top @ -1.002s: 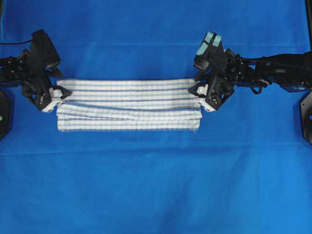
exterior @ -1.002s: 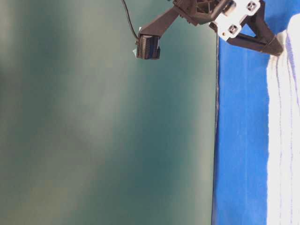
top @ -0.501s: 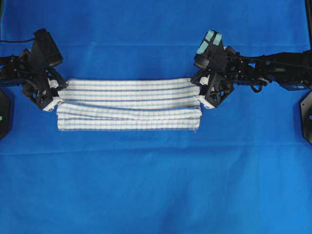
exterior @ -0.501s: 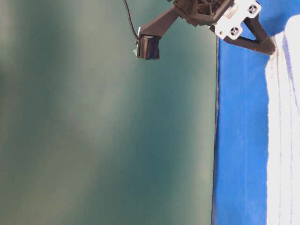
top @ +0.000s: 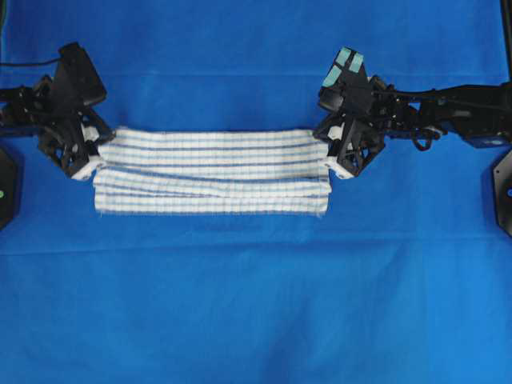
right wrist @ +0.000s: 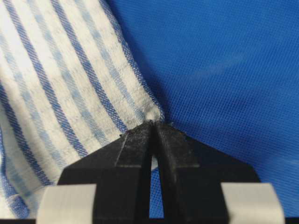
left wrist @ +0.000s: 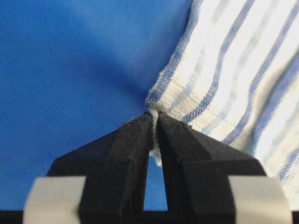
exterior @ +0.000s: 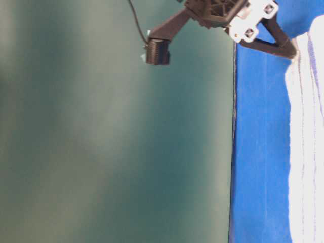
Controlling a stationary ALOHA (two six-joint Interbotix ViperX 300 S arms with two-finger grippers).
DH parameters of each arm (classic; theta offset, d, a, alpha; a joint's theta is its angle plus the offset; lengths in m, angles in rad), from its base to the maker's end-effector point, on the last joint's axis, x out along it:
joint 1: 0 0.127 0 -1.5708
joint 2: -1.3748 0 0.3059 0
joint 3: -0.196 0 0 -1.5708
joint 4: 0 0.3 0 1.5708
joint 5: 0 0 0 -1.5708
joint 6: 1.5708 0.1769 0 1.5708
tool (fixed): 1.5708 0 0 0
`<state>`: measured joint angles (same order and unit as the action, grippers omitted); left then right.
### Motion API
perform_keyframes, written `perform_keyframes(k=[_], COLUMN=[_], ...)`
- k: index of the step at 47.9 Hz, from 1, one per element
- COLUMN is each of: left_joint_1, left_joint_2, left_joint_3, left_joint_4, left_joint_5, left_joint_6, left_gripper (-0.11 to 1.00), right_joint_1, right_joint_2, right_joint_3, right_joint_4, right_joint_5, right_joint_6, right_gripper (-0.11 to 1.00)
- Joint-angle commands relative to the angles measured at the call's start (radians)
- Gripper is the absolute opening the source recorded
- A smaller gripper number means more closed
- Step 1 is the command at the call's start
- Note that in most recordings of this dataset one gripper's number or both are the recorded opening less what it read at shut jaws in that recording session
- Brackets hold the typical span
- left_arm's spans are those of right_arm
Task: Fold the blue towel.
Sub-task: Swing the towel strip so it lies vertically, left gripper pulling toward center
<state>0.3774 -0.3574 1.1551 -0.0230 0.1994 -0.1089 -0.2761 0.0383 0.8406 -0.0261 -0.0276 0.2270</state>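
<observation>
The blue towel point(top: 212, 170), white with thin blue stripes, lies folded in a long band across the upper middle of the overhead view. My left gripper point(top: 96, 152) is shut on its far left corner, and the left wrist view shows that corner of the towel point(left wrist: 224, 79) pinched between the black tips of the left gripper point(left wrist: 154, 116). My right gripper point(top: 326, 152) is shut on the far right corner. In the right wrist view the towel point(right wrist: 60, 84) has its hemmed corner nipped by the right gripper point(right wrist: 154, 123). In the table-level view the right gripper point(exterior: 291, 50) meets the towel point(exterior: 309, 142).
A plain blue table cloth point(top: 256, 304) covers the whole table. Its edge point(exterior: 234, 152) runs vertically in the table-level view, against a grey-green backdrop. Black mounts sit at the left edge point(top: 6, 192) and right edge point(top: 504, 192).
Both grippers have gone from open to shut on the towel's far corners. The left gripper has barely moved.
</observation>
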Motion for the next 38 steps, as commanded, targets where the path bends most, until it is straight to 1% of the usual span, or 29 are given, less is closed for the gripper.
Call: perform_keyframes(k=[1, 5, 9, 19, 24, 30, 38], left_joint_1=[-0.003, -0.011, -0.034, -0.107, -0.130, -0.141, -0.144], left_joint_2=[-0.067, -0.133, -0.213, -0.396, -0.462, -0.488, -0.474], left_joint_3=[-0.035, -0.055, -0.067, -0.072, -0.072, -0.069, -0.071], left_joint_4=[0.002, 0.002, 0.002, 0.002, 0.002, 0.000, -0.002], left_joint_5=[0.084, 0.146, 0.179, 0.215, 0.218, 0.219, 0.213], left_joint_6=[0.002, -0.002, -0.003, -0.015, -0.017, -0.017, -0.020], left_gripper=[0.04, 0.04, 0.04, 0.04, 0.04, 0.04, 0.04], right_joint_1=[0.002, 0.002, 0.002, 0.002, 0.002, 0.002, 0.002], right_joint_2=[-0.083, -0.140, -0.201, -0.341, -0.379, -0.402, -0.400], right_joint_3=[-0.020, -0.021, -0.026, -0.035, -0.035, -0.034, -0.038], right_joint_4=[-0.003, -0.003, -0.003, -0.005, -0.005, -0.003, -0.005], right_joint_5=[0.023, 0.051, 0.083, 0.160, 0.176, 0.178, 0.173], right_joint_6=[-0.002, 0.000, -0.002, -0.002, -0.002, -0.002, -0.002], right_gripper=[0.03, 0.03, 0.03, 0.03, 0.03, 0.03, 0.03])
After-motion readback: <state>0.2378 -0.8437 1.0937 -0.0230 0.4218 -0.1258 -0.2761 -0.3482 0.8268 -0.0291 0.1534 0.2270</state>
